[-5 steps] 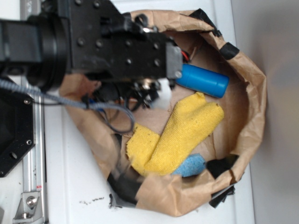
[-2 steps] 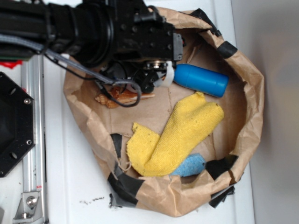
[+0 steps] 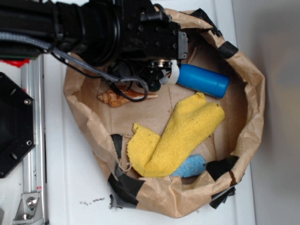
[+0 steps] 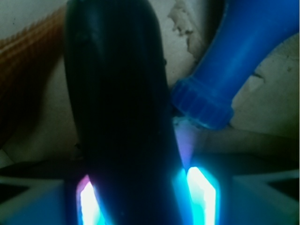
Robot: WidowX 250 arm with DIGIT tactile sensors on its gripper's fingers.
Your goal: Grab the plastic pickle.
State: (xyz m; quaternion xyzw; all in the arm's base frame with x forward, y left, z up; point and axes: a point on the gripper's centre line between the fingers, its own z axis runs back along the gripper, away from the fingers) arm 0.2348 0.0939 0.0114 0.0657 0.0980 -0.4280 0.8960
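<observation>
1. While the black arm (image 3: 93, 28) reaches in from the upper left, its claw (image 3: 161, 70) sits low inside the crumpled brown paper bag (image 3: 253, 93), right at the top-middle of the bag's floor.
2. Wrist cam is basically filled by the plastic pickle (image 4: 119, 108): a dark, glossy oblong thing running straight up between the two glowing fingertips (image 4: 201, 194).
3. So the claw looks clamped on the pickle, one lit pad tight against each side of it. From the exterior view you can see only the pickle's end, the arm covers the rest.
4. Just to the right of the pickle is the blue bottle (image 3: 204, 80), lying on its side, and its ribbed neck end (image 4: 201, 103) is nearly touching the pickle.
5. On the other side there's a brown spiral seashell (image 3: 123, 96), flat on the bag floor, under a loop of grey cable.
6. A folded yellow cloth (image 3: 178, 133) lies lower down in the bag, with a light blue sponge-like piece (image 3: 192, 166) poking out from under its bottom edge.
7. The bag itself sits on a white counter (image 3: 70, 187).
</observation>
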